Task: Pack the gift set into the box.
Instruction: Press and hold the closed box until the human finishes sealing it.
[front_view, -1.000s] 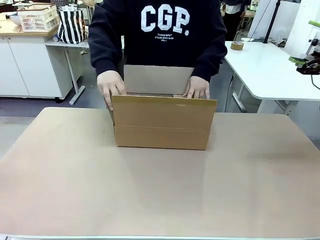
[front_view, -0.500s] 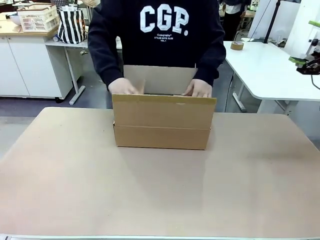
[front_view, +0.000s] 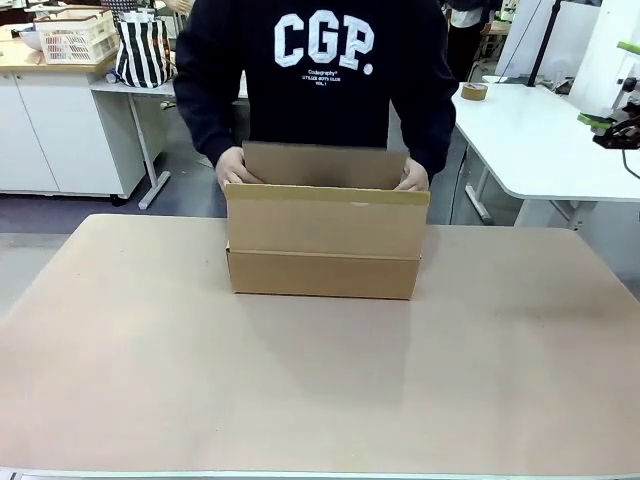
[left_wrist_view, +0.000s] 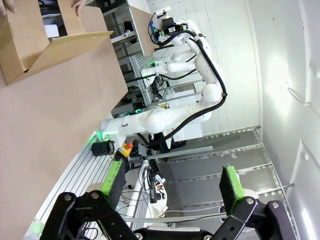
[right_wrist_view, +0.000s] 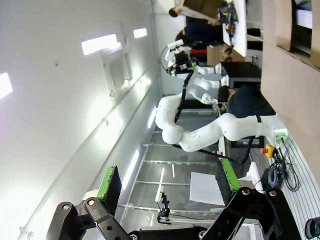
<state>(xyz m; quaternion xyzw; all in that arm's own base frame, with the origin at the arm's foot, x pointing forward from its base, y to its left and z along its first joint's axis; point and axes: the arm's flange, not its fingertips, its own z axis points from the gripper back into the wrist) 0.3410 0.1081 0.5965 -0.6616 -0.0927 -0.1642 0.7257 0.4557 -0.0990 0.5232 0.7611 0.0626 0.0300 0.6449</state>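
1. A large plain brown corrugated cardboard box (front_view: 325, 262) sits on the brown tabletop (front_view: 320, 380), in the middle of its width and toward the far edge, right in front of the person.
2. Its top is open. The near long flap (front_view: 327, 220) stands upright above the front wall, and the far long flap (front_view: 322, 165) rises behind it.
3. The near flap hides the inside in the front view. The left wrist view catches the box (left_wrist_view: 30, 47) at an angle in its upper left corner. That view shows something white and something dark in it.
4. The person in a dark sweatshirt has one hand (front_view: 236, 168) at the picture-left end of the far flap and the other hand (front_view: 414, 178) at its picture-right end, both touching the cardboard.
5. A white slatted plastic crate (front_view: 75, 36) stands on a counter well behind the table. What it contains cannot be made out.
6. The left gripper (left_wrist_view: 172, 182) is spread wide, with nothing between its green pads (left_wrist_view: 114, 181). It is in the air, well away from the box.
7. The right gripper (right_wrist_view: 167, 182) is also wide apart. It grips and touches nothing.
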